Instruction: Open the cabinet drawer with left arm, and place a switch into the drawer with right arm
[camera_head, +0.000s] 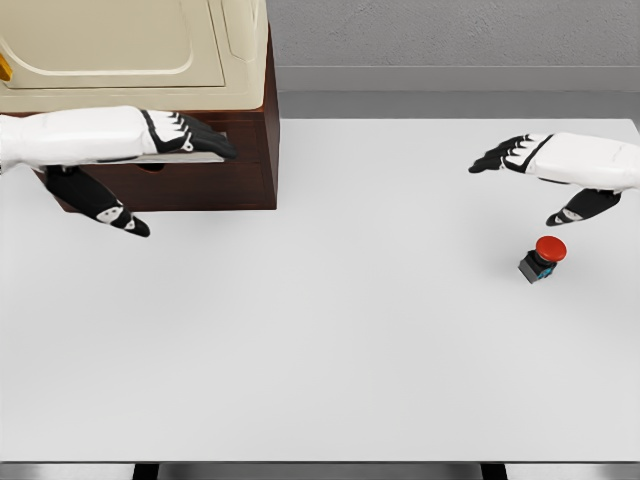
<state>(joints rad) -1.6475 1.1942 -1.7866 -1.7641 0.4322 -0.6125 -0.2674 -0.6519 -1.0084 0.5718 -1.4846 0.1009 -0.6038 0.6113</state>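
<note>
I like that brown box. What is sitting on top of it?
A big cream-coloured appliance sits on top of the brown cabinet. The picture's edge cuts off its upper part. The left hand covers some of the cabinet's front.

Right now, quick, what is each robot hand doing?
Left robot hand: open, fingers flat in front of the cabinet, holding nothing.
Right robot hand: open, hanging above the switch, holding nothing.

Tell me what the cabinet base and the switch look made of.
Cabinet base: dark reddish-brown, matte, probably wood, though no grain shows in this render. Switch: glossy red cap on a dark boxy body, likely plastic; a small teal patch marks one side.
</note>
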